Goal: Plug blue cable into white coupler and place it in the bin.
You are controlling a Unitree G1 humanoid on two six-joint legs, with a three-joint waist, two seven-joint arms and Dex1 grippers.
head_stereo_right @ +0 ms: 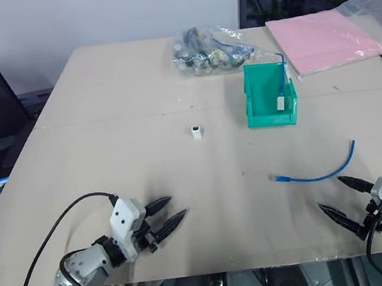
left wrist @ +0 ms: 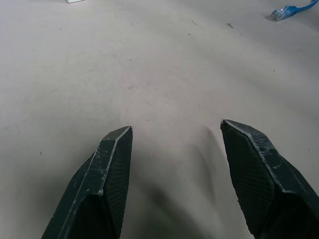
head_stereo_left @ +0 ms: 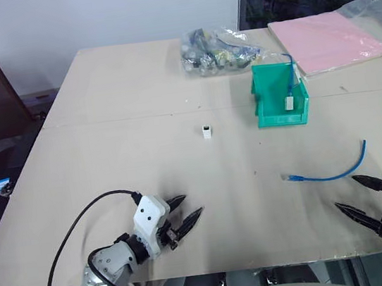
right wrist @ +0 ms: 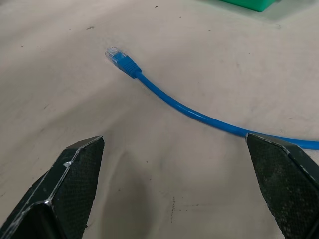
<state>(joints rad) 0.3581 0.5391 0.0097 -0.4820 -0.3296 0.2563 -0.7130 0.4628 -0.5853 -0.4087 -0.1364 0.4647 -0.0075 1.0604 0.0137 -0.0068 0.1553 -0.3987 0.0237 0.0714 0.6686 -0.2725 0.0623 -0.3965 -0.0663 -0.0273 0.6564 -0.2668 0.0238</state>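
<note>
Left gripper (head_stereo_left: 184, 218) hovers open, empty, over the tabletop (head_stereo_left: 107, 155). White coupler (head_stereo_left: 206, 131) stands at its 1 o'clock. Bin (head_stereo_left: 280, 95) sits farther right. Blue cable (head_stereo_left: 330, 173) lies at the bin's 5 o'clock, just beyond the open, empty right gripper (head_stereo_left: 355, 198).

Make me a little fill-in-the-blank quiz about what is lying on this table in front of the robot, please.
1. The blue cable lies loose on the table, nearest the robot's ____ gripper.
2. The white coupler stands near the middle of the table, to the ____ of the bin as the robot sees it.
3. The bin already holds another blue cable with a ____ piece on its end.
4. The fingers of the left gripper are ____, holding nothing.

Missing words: right; left; white; open
</note>
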